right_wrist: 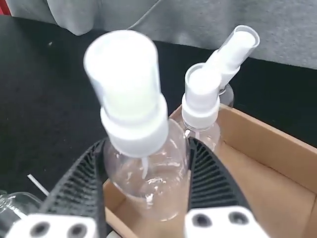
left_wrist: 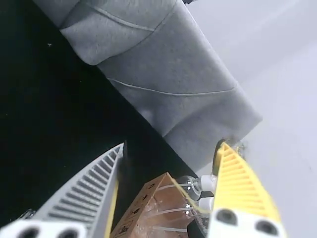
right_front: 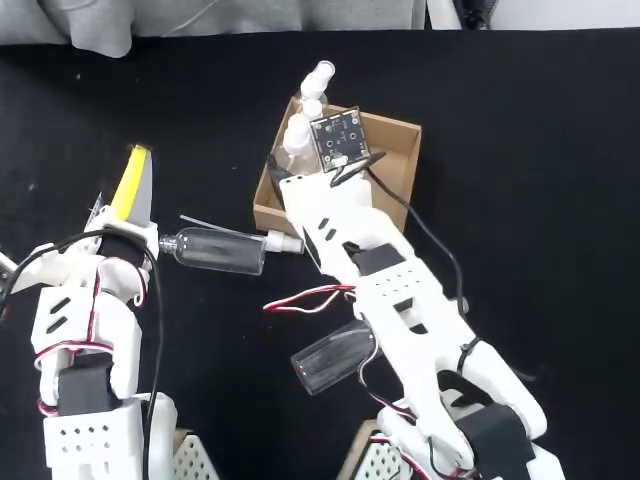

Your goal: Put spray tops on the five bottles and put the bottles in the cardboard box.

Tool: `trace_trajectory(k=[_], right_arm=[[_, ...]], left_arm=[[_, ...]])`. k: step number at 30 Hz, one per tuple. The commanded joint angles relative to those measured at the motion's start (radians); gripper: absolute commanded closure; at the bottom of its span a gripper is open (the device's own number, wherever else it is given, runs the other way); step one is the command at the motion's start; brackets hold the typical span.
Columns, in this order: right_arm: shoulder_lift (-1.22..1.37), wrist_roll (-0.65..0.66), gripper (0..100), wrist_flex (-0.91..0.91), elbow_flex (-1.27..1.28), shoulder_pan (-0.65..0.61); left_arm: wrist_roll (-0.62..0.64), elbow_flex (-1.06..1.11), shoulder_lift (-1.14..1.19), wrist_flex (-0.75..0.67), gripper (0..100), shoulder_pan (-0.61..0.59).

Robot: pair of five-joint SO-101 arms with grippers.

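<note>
A clear plastic bottle point(right_wrist: 143, 173) with a white cylindrical spray top point(right_wrist: 126, 79) was clamped between the ribbed black jaws of the right gripper point(right_wrist: 147, 148) at a corner of the brown cardboard box point(right_wrist: 257, 134), in which two capped bottles point(right_wrist: 200, 114) were stood. Left of the box, the yellow-and-grey left gripper point(right_front: 135, 185) was held apart around nothing, and another clear bottle point(right_front: 215, 250) was laid sideways on black cloth point(right_front: 520, 250)
</note>
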Motion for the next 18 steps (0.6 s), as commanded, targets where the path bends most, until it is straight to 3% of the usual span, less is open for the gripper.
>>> trace_trajectory(k=[1, 18], right_arm=[[-0.005, -0.006, 94.2, -0.025, -0.024, 0.025], [0.127, -0.006, 94.2, -0.031, -0.059, 0.023]], left_arm=[[0.006, -0.015, -0.011, -0.018, 73, -0.007], [0.006, 0.002, -0.011, -0.025, 73, -0.007]])
